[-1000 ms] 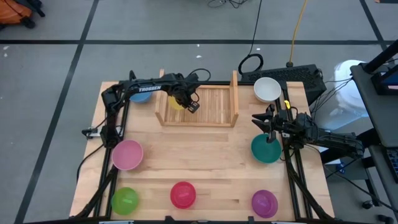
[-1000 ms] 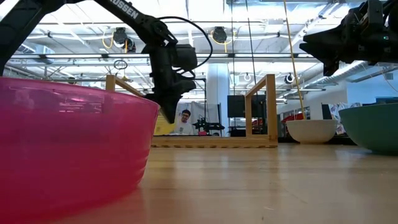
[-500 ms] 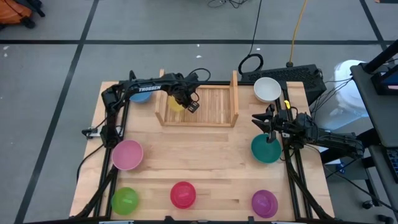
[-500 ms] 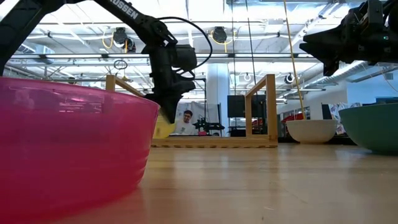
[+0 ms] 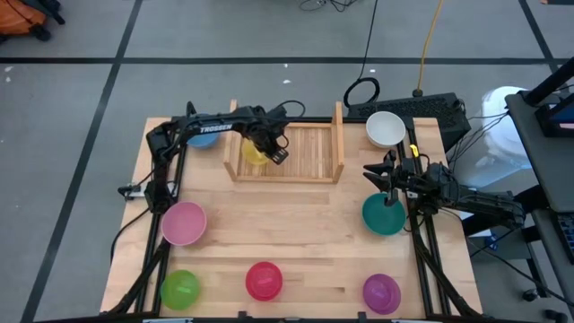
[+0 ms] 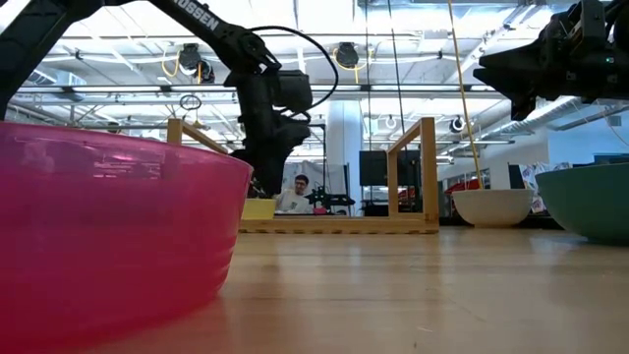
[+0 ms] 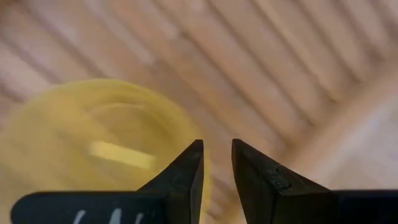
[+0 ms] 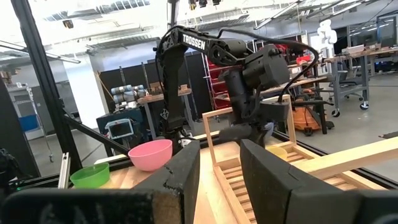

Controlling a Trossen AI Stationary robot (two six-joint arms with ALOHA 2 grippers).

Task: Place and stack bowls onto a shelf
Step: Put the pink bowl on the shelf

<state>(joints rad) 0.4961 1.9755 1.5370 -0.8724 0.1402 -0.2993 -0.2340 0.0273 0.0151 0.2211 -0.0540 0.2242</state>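
Observation:
The yellow bowl [image 5: 254, 151] [image 6: 257, 208] [image 7: 93, 149] sits upright, its bottom on the slatted base of the light-wood shelf [image 5: 305, 154] [image 6: 415, 167], at the shelf's left end. My left gripper [image 5: 267, 149] [image 7: 217, 163] points down just above the bowl's right rim, fingers a little apart with only the slats showing between them. My right gripper [image 5: 369, 170] [image 6: 513, 71] hangs open and empty above the teal bowl [image 5: 384, 215]. The blue bowl [image 5: 204, 137] sits left of the shelf, partly under my left arm.
The white bowl [image 5: 386, 128] stands right of the shelf. The pink bowl [image 5: 183, 222] is at mid left. The green bowl [image 5: 179, 289], the red-magenta bowl [image 5: 265, 281] and the purple bowl [image 5: 381, 292] line the near edge. The shelf's right part holds no bowl.
The yellow bowl, which hung tilted at my left gripper's fingertips just above the shelf, has dropped and now lies flat on the shelf's base. My left gripper has stayed almost in place above it.

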